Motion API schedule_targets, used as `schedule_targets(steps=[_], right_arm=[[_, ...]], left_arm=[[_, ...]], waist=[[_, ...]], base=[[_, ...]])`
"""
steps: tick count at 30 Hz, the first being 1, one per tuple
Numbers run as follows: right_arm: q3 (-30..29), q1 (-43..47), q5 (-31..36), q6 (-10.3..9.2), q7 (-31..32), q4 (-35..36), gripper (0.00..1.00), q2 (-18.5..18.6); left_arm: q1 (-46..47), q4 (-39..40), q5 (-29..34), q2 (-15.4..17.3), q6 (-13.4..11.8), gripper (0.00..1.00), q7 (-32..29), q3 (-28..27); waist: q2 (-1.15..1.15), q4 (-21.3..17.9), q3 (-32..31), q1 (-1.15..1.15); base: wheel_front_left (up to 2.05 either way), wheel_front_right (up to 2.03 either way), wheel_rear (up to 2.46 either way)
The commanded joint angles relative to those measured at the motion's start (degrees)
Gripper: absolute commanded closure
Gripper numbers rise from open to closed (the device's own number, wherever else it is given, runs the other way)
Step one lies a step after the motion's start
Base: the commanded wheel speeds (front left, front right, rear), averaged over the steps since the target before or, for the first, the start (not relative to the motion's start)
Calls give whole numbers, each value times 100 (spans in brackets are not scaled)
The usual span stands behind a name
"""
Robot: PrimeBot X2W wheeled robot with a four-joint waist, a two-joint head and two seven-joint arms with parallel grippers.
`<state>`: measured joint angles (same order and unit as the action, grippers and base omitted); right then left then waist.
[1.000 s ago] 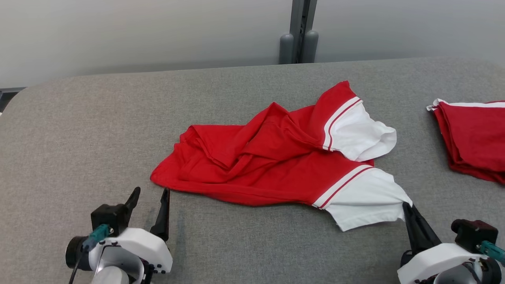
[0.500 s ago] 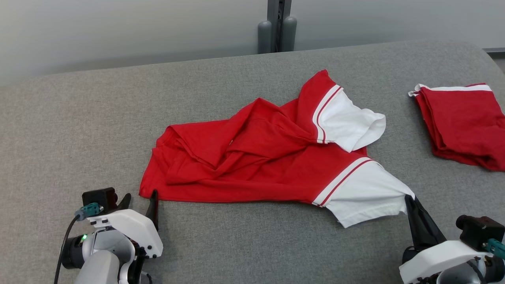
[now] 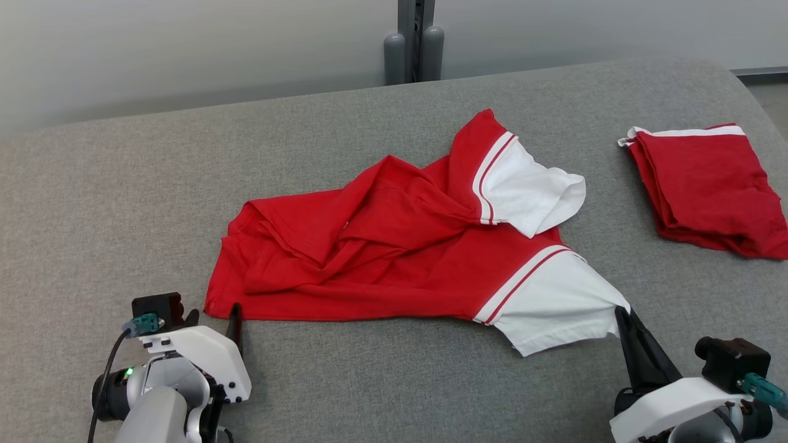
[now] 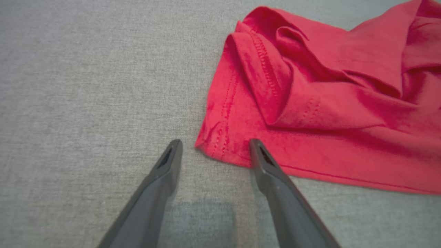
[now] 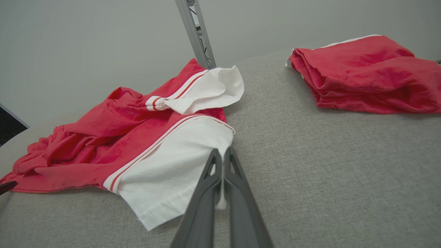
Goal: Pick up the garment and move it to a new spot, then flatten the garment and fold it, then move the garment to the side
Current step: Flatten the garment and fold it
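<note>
The garment (image 3: 394,258) is a red shirt with white, striped sleeves, lying crumpled on the grey padded table (image 3: 123,203). My right gripper (image 3: 619,311) is shut on the edge of the near white sleeve (image 5: 179,162); in the right wrist view the gripper (image 5: 222,151) pinches white cloth between its fingers. My left gripper (image 3: 213,312) stands open at the shirt's near left hem corner. In the left wrist view the gripper (image 4: 216,144) straddles that corner of the garment (image 4: 310,103), the right finger (image 4: 262,162) over the red hem and the left finger (image 4: 168,162) on bare table.
A second red garment (image 3: 708,184), folded, lies at the table's right side and shows as a folded pile (image 5: 365,75) in the right wrist view. A grey metal post (image 3: 412,43) stands behind the table's far edge against a pale wall.
The head camera has turned right, shifting the picture left. My left gripper has come up to the hem corner, still open. The right gripper stays shut on the sleeve.
</note>
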<state>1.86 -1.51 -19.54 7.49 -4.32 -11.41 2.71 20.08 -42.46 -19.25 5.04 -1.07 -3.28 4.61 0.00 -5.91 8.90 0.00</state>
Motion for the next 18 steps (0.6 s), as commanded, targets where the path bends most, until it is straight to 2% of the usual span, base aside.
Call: schedule_targets(steps=[1,6,7,9,11,18], right_arm=[[-9,7,22,1,-45,2,100,40],[33,-13,40,0,-43,-22,100,40],[39,-12,41,0,-45,-25,100,39],[52,-13,31,1,-51,-22,100,40],[54,-18,25,0,-79,-10,100,40],[50,-37,-7,0,-164,41,100,40]], left_arm=[[65,-72,35,7,14,0,12,31],[147,-314,24,-45,45,0,70,135],[157,-369,22,-55,53,10,84,157],[199,-457,-19,-76,57,62,135,173],[243,-505,-68,-92,69,100,239,164],[355,-517,-353,-103,162,100,873,-18]], waist=[[0,-19,-9,0],[0,-78,-38,0],[0,-89,-46,0],[0,-110,-59,0],[0,-123,-68,0],[0,-93,-108,0]], base=[[0,0,0],[0,0,0],[0,0,0],[0,0,0],[0,0,0],[0,0,0]])
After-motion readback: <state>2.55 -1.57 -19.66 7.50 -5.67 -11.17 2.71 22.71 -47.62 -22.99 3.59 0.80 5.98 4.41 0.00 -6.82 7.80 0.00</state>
